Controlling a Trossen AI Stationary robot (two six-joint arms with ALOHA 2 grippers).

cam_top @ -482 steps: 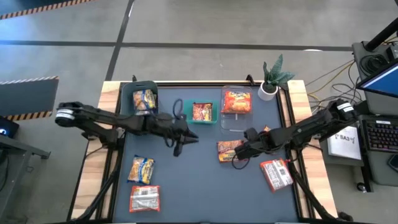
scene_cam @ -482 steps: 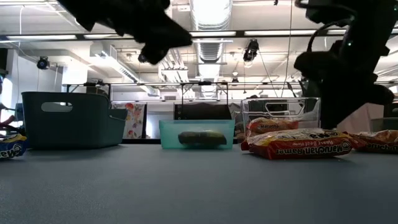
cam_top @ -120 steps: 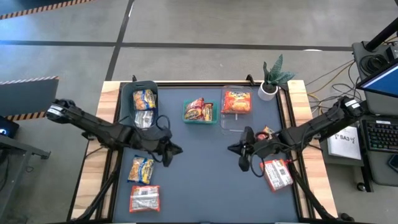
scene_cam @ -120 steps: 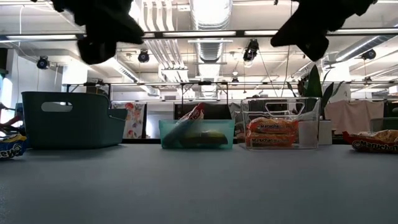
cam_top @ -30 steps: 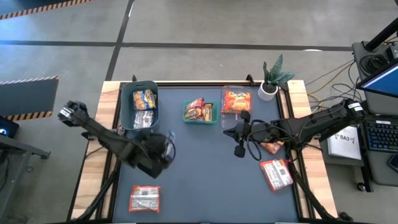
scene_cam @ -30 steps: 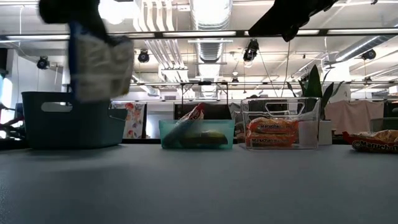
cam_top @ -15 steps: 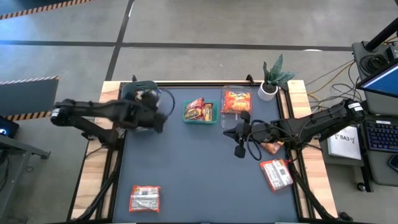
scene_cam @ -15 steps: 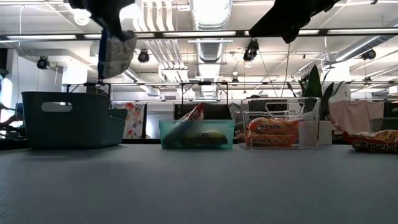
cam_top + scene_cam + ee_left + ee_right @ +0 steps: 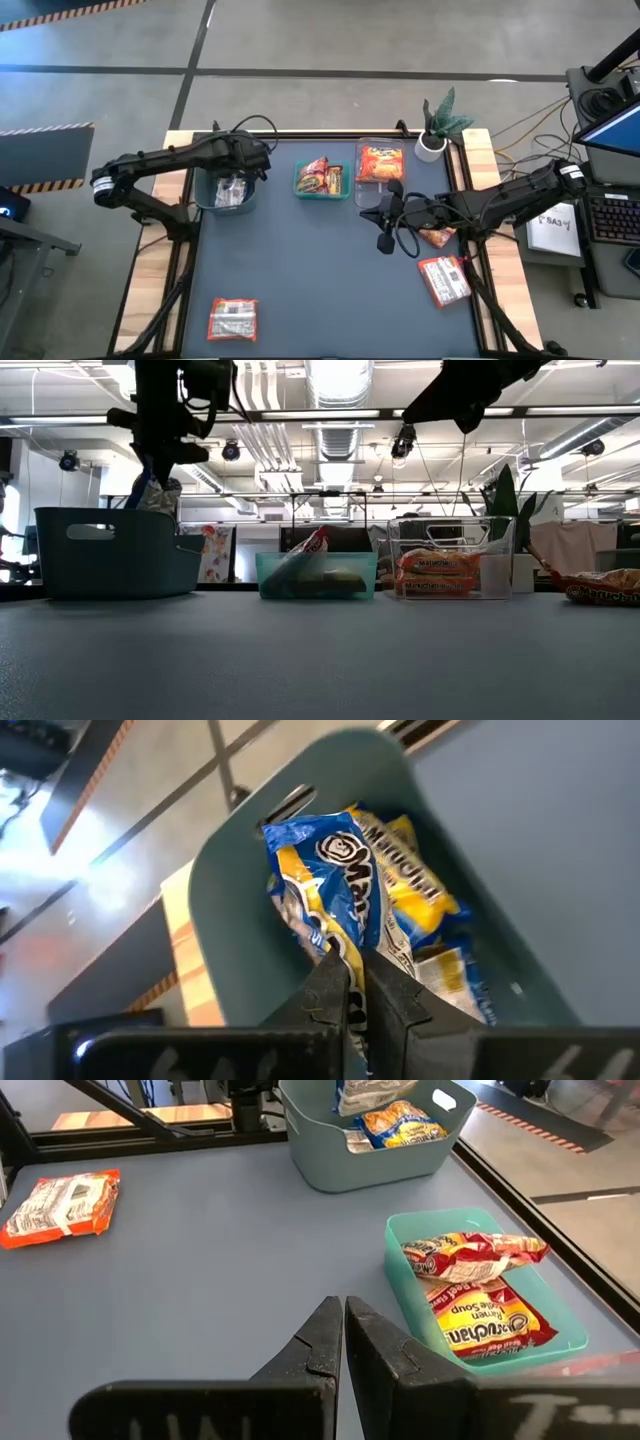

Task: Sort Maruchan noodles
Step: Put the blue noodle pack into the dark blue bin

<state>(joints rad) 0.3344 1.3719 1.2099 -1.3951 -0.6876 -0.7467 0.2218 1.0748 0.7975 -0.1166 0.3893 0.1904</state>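
Over the dark teal bin (image 9: 226, 187), we see a yellow-and-blue Maruchan packet (image 9: 352, 910) pinched in the left gripper (image 9: 348, 982).

Its jaws are clenched on the packet's edge, with more packets lying in that bin below. We find two red packets (image 9: 474, 1285) in the small green tray (image 9: 322, 180) and two orange ones in the clear bin (image 9: 380, 172). The right gripper (image 9: 343, 1332) hovers mid-tabletop, jaws clenched on nothing. Red-and-white packets lie loose near the tabletop's (image 9: 320, 280) front-left (image 9: 233, 318) and at right (image 9: 444, 281).
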